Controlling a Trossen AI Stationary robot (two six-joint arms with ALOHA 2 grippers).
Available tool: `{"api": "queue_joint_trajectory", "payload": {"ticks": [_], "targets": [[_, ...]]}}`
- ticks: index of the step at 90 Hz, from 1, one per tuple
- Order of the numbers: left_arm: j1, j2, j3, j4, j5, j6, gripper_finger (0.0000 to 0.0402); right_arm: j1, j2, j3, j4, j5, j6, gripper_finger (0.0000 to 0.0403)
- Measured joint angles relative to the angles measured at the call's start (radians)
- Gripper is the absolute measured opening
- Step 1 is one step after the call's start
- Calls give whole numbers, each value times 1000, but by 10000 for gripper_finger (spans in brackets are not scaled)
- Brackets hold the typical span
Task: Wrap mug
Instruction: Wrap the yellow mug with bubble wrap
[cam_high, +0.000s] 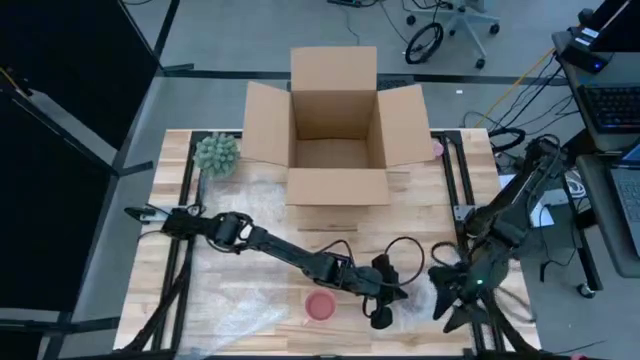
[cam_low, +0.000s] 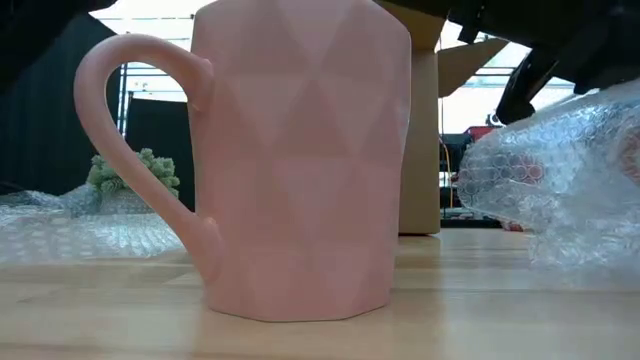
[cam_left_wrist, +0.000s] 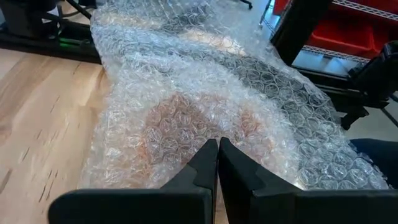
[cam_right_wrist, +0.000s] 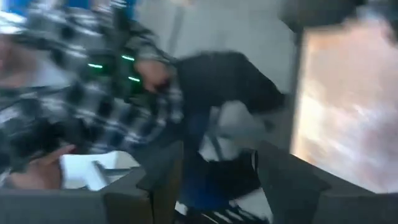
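One pink mug (cam_high: 320, 306), upright on the wooden table (cam_high: 230, 270) near its front edge, just left of the left gripper (cam_high: 385, 308). Its jaws are closed on nothing, with one bubble wrap sheet (cam_left_wrist: 205, 118) ahead of them. Right gripper (cam_right_wrist: 214, 171) spread open, blurred, over the right side of the table. One open cardboard box (cam_high: 335, 130) behind; one green plant (cam_high: 216, 154).

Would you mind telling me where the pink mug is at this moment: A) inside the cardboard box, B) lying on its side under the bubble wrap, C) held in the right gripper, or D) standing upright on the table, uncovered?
D: the pink mug stands upright and bare on the table, with the bubble wrap beside it.
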Motion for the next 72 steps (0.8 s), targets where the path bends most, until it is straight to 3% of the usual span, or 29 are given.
{"api": "queue_joint_trajectory", "payload": {"ticks": [6,18,29,39,53,72], "targets": [[0,0,0,0,0,0,0,1,-11,57,-92,71,-33,183],[-1,0,0,0,0,0,0,21,8,99,-432,337,-75,183],[-1,-1,0,0,0,0,0,25,57,72,-623,411,-33,183],[-2,-1,-1,0,0,0,0,25,96,15,-586,432,13,183],[-2,-1,-1,0,0,0,0,21,147,-34,-488,430,-65,185],[-2,-1,-2,0,0,0,0,-39,206,-37,-479,443,-106,225]]}}
